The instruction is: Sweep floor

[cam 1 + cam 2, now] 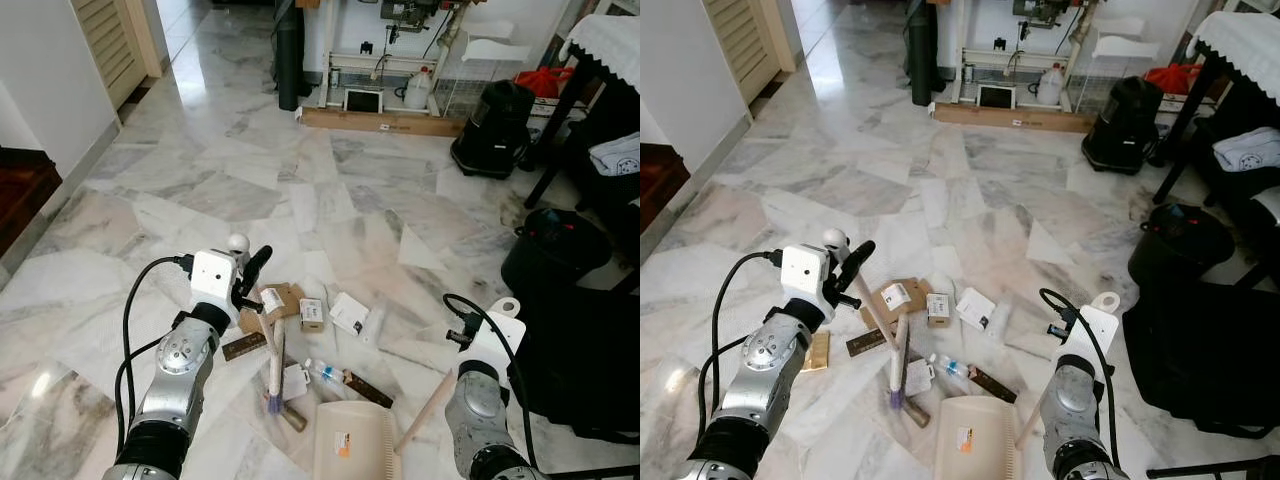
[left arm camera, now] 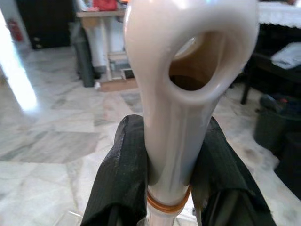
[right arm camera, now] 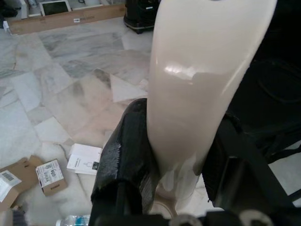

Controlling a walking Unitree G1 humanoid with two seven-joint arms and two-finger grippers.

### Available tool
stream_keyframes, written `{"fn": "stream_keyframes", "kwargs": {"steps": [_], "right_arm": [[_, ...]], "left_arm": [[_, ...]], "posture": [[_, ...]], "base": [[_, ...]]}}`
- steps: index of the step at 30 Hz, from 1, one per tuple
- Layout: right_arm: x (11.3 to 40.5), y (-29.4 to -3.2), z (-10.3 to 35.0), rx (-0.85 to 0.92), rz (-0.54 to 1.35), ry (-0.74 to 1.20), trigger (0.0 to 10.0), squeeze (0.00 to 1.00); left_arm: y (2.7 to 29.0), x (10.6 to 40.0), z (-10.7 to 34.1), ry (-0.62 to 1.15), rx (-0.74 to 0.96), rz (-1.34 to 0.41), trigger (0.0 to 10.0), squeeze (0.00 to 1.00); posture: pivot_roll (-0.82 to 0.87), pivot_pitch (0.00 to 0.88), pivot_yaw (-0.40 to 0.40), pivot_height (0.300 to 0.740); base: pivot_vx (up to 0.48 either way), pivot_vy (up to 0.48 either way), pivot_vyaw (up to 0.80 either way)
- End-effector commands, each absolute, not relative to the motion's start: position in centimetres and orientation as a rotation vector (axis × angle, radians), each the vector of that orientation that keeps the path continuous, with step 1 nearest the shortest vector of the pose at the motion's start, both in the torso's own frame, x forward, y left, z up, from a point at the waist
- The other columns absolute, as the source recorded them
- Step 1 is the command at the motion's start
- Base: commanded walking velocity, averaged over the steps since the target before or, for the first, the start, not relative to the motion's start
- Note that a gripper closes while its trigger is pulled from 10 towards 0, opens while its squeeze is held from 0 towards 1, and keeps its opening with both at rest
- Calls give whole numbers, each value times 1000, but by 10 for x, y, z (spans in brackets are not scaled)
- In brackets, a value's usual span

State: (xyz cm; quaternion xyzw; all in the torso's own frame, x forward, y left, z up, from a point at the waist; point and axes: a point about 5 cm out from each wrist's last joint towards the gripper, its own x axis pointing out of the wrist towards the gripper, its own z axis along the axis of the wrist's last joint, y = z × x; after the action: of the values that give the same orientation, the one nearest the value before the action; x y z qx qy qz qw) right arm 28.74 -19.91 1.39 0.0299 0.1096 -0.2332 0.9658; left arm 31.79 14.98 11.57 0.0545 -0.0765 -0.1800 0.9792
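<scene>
My left gripper (image 1: 252,272) is shut on the cream handle of a brush (image 2: 181,108). The brush (image 1: 270,350) slants down to its bluish bristles (image 1: 272,403), which rest among the litter. That litter is cardboard pieces (image 1: 285,300), small boxes (image 1: 312,314), a plastic bottle (image 1: 325,372) and brown bars (image 1: 368,389) scattered on the marble floor. My right gripper (image 3: 181,155) is shut on the cream handle of a dustpan (image 3: 207,80). The dustpan (image 1: 352,440) lies flat on the floor just in front of me, next to the litter.
A black bin (image 1: 555,250) and a big black bag (image 1: 580,360) stand close on the right. Further back are a black vacuum (image 1: 495,115), a long cardboard box (image 1: 380,122) and a cloth-covered table (image 1: 605,40). Dark wooden furniture (image 1: 20,190) lines the left wall.
</scene>
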Motion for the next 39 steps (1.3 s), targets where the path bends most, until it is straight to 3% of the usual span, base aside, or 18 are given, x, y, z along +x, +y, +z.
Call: {"fn": "stream_keyframes", "kwargs": {"steps": [1,17,39], "right_arm": [[286,-197,11,59,-462,236,10000,0],[279,-179,-3,7,-381,334,10000,0],[276,-177,-10,6,-355,393,10000,0]], "left_arm": [[147,317,128,-197,142,-425,10000,0],[144,311,117,-145,275,-503,10000,0],[146,302,83,3,323,-544,10000,0]], "posture": [[-21,66,-56,740],[-16,74,-49,740],[-23,65,-48,740]], "base": [[0,0,0],[0,0,0],[0,0,0]]}}
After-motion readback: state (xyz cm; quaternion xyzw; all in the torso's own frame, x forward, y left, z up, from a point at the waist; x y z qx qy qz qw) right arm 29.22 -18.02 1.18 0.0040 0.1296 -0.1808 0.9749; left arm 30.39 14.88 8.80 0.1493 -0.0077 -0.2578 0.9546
